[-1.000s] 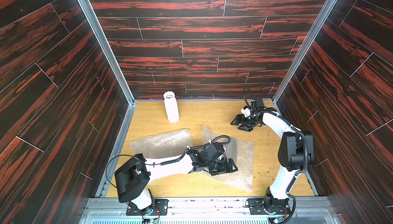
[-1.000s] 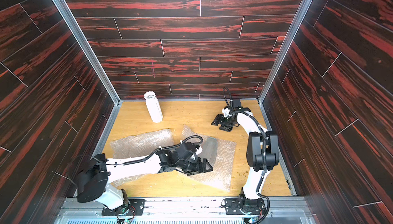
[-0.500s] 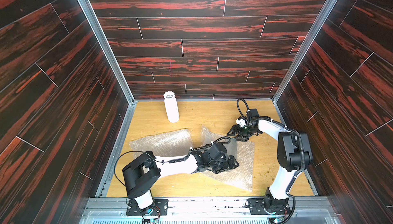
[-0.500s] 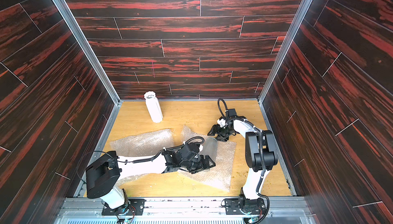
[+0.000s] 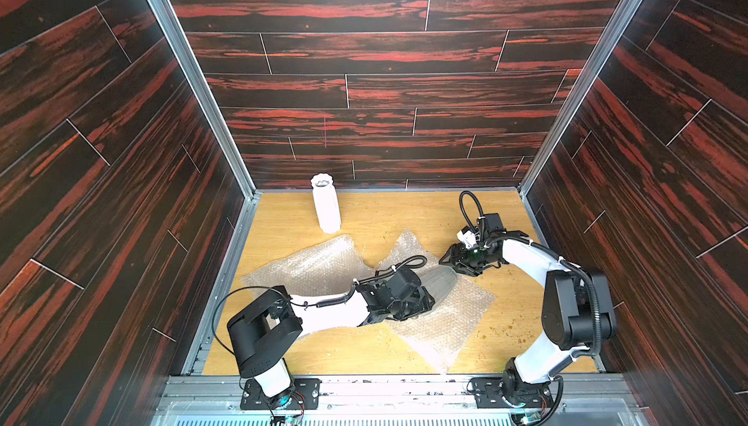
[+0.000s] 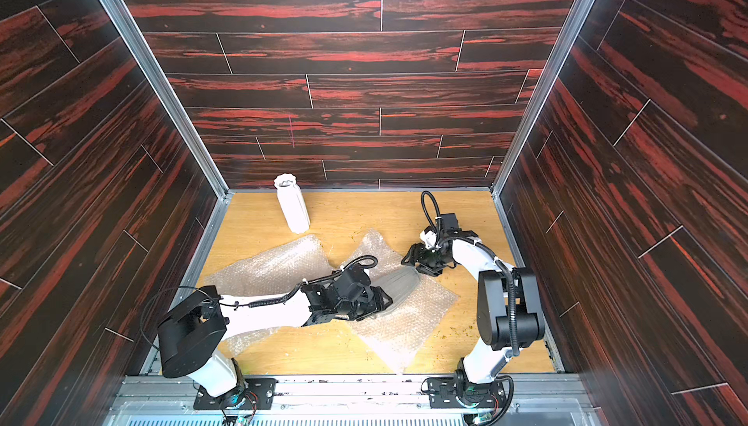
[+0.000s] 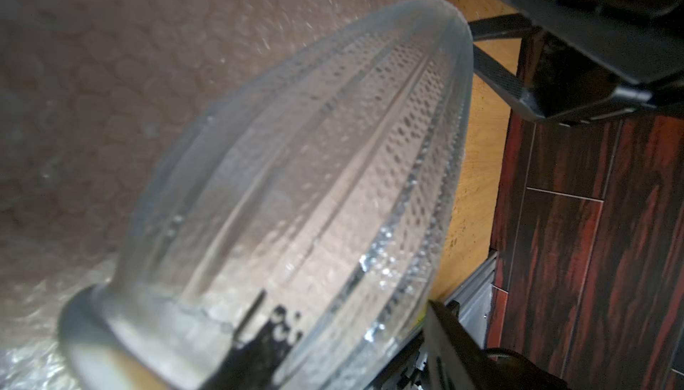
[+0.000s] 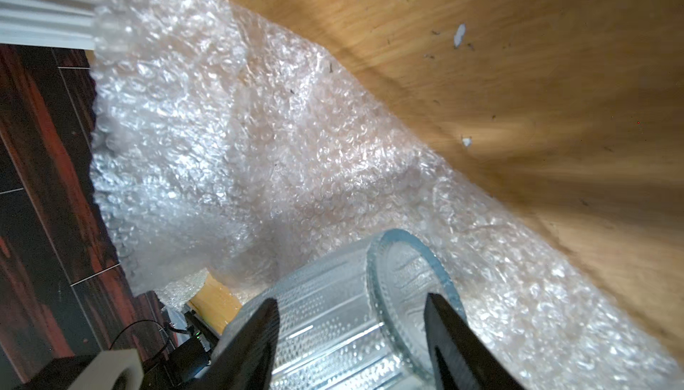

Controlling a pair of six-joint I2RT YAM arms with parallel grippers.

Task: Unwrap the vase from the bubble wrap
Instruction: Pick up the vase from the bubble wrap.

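A clear ribbed glass vase (image 5: 440,282) (image 6: 400,285) lies on its side on an opened sheet of bubble wrap (image 5: 449,318) (image 6: 413,323) in mid-floor. My left gripper (image 5: 424,303) (image 6: 382,303) is at its narrow end. In the left wrist view the vase (image 7: 314,184) fills the jaws of this gripper (image 7: 348,343), whose fingers (image 7: 444,336) are still closing around the glass. My right gripper (image 5: 450,260) (image 6: 411,260) hovers at the wide end. In the right wrist view it (image 8: 351,332) stands open, fingers either side of the vase's (image 8: 333,317) thick base rim.
A second bubble wrap sheet (image 5: 311,266) (image 6: 275,262) lies flat to the left, partly under my left arm. A white fluted vase (image 5: 326,205) (image 6: 292,207) stands upright at the back left. Dark wood walls enclose the floor on three sides. Small crumbs dot the floor on the right.
My left gripper's jaws have narrowed around the vase's narrow end. My right gripper has come forward from the back right to the vase's wide end.
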